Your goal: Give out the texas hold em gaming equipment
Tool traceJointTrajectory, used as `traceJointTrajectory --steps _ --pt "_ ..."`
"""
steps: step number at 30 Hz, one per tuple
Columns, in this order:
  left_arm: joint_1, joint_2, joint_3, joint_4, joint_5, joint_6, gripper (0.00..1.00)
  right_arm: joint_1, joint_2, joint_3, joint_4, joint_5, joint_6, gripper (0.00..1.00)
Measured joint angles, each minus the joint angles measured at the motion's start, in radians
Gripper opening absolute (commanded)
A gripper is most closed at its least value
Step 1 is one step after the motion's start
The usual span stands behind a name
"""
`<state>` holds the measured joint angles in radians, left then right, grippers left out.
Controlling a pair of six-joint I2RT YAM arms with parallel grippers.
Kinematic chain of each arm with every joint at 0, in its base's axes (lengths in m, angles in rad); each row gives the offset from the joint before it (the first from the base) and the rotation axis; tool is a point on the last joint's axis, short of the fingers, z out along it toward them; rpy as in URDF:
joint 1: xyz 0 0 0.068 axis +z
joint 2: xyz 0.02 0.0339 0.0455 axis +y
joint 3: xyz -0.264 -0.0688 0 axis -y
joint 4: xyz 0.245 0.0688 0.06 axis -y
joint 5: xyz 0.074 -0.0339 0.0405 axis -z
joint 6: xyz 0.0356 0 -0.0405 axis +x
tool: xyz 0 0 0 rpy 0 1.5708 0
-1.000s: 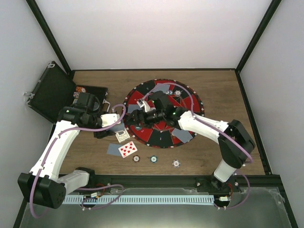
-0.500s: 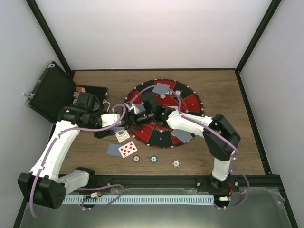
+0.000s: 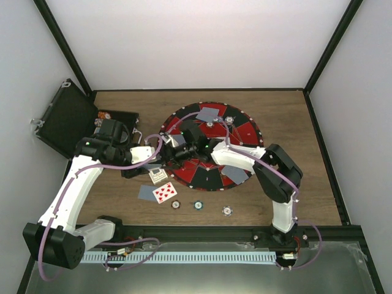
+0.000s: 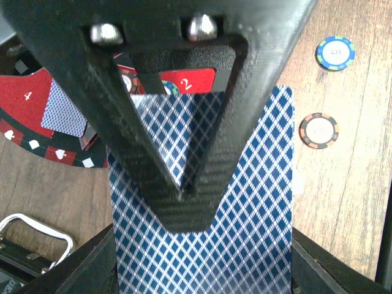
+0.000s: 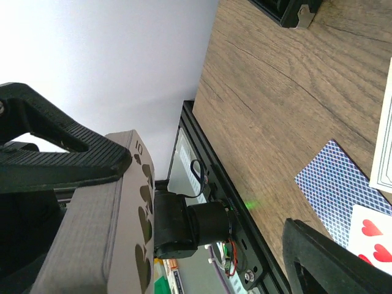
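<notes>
My left gripper [image 4: 184, 208] is shut on a deck of playing cards [image 4: 245, 245] with a blue diamond-patterned back that fills the left wrist view. In the top view it [image 3: 154, 160] hangs left of the mat. My right gripper [image 3: 166, 154] has reached right up to it. In the right wrist view the deck's grey edge and a ten of hearts face [image 5: 139, 214] sit against one of its fingers. The other finger [image 5: 331, 257] stands well apart, so this gripper [image 5: 211, 202] is open. On the table lie a face-down card [image 3: 147, 193], a red-pipped card [image 3: 165, 192] and three chips [image 3: 198, 205].
The round red-and-black mat [image 3: 245, 131] carries face-down cards [image 3: 208, 114] and a chip [image 3: 229, 119]. A black hinged case [image 3: 67, 119] stands open at the far left. A pale card [image 3: 158, 176] lies below the grippers. The table's near rail [image 5: 233, 202] runs behind the deck.
My right arm has swung left across the mat to the left gripper, and its jaws have narrowed a little. The left arm and its deck have stayed still.
</notes>
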<state>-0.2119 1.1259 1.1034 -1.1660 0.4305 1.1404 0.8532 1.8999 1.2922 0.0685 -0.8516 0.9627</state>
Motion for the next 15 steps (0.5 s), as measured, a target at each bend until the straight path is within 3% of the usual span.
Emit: traceJointTrajectory --steps 9,13,15 --pt "0.000 0.000 -0.002 -0.002 -0.007 0.001 0.05 -0.043 -0.076 -0.093 0.035 -0.018 -0.001 0.61" --pt "0.000 0.000 -0.002 -0.001 -0.007 0.001 0.05 -0.049 -0.100 -0.102 0.033 -0.015 0.002 0.48" --pt "0.000 0.000 -0.002 -0.001 -0.007 0.001 0.06 -0.049 -0.109 -0.102 0.030 -0.013 0.003 0.36"
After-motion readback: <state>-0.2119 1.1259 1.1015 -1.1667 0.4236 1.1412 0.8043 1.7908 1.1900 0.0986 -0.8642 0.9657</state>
